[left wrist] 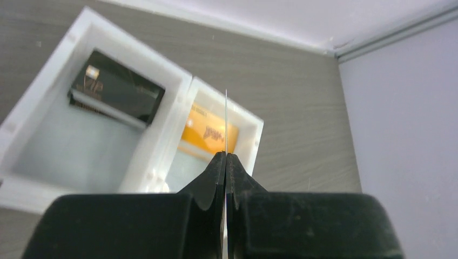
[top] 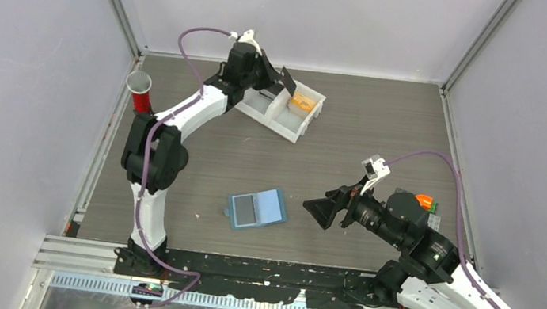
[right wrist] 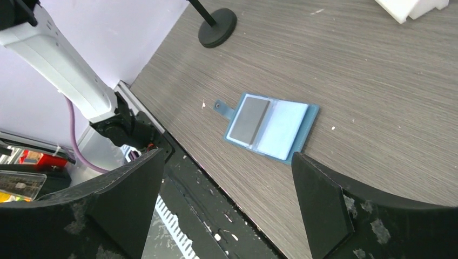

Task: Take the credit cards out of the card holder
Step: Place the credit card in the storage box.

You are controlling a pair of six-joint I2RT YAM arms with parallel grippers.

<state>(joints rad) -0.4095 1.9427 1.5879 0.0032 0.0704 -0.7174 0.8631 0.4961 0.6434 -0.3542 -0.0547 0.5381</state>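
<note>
Blue card holder [top: 257, 209] lies open ahead of the wide-open right gripper [top: 320, 211], dark card [top: 245, 210] in its far half; left gripper [left wrist: 226, 162], well away, is clamped on a second card [left wrist: 226, 116] over the tray [top: 289, 130].

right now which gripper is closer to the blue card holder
Right. The right gripper hovers open just right of the card holder, facing it. The left gripper is far off at the back, above the white tray, shut on a thin card.
</note>
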